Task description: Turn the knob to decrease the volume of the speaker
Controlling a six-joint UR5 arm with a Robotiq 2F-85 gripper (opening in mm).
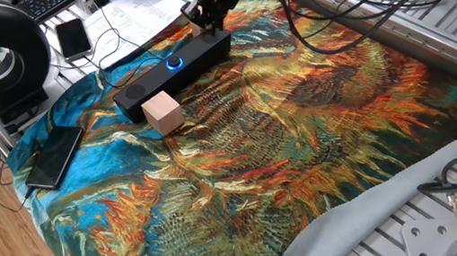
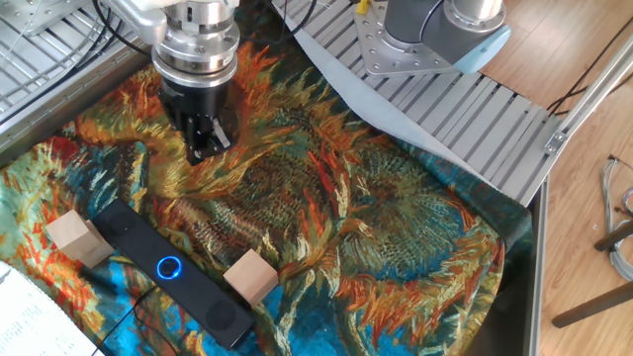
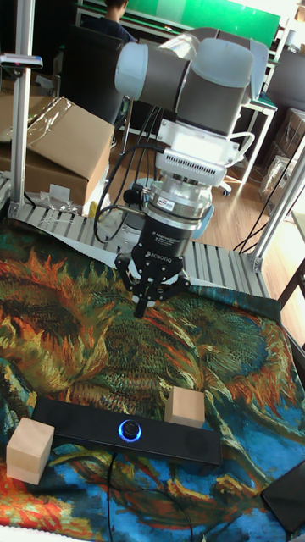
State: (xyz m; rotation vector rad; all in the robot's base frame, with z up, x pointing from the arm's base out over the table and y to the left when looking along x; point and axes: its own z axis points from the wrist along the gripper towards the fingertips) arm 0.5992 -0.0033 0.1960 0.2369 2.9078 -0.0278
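The speaker [image 1: 171,69] is a long black bar lying on the sunflower cloth, also seen in the other fixed view [image 2: 170,271] and the tall view [image 3: 127,435]. Its knob [image 1: 173,63] glows with a blue ring on the top face [image 2: 169,267] [image 3: 130,430]. My gripper [image 1: 211,20] [image 2: 204,144] hangs fingers-down above the cloth, just past the speaker's far right end and apart from the knob [image 3: 147,303]. Nothing is between the fingers. They look bunched together from these angles, and the gap between them does not show.
Two tan wooden cubes flank the speaker, one in front [image 1: 162,113] [image 2: 250,276] and one at its far end [image 2: 75,237] [image 3: 30,450]. A black phone [image 1: 54,157] lies at the cloth's left edge. Cables and metal rails [image 1: 430,16] border the right side.
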